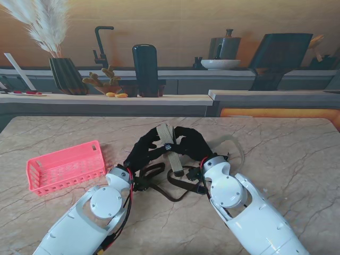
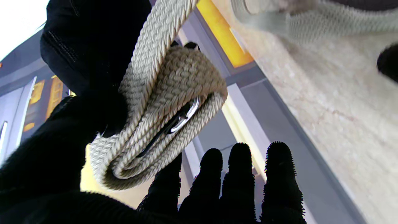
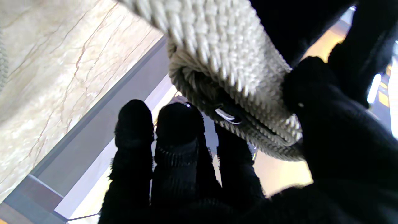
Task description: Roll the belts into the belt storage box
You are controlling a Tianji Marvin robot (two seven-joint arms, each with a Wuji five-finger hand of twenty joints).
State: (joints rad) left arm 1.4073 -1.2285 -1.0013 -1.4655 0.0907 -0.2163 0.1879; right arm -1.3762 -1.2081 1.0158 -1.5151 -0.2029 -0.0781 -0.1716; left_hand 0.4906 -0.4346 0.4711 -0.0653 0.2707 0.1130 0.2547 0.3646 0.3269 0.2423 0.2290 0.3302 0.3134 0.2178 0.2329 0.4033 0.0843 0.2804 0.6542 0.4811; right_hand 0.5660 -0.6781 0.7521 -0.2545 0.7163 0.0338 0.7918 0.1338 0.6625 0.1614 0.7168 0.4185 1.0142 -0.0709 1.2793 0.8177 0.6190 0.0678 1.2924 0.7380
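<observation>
A beige woven belt (image 1: 169, 149) is up between both black-gloved hands at the middle of the table. My left hand (image 1: 143, 150) is open at its folded end, seen close as a small roll with a metal buckle (image 2: 161, 118). My right hand (image 1: 192, 142) grips the same folded end (image 3: 236, 93) from the other side. The belt's tail hangs toward me and a loop trails off to the right. A dark brown belt (image 1: 172, 186) lies loosely on the table between my wrists. The pink belt storage box (image 1: 66, 166) stands at the left, nothing visible inside.
The marble table (image 1: 287, 149) ends at a grey counter ledge (image 1: 106, 99) behind. On the ledge stand a dark vase with pampas grass (image 1: 66, 74), a tall black cylinder (image 1: 145, 69) and small ornaments.
</observation>
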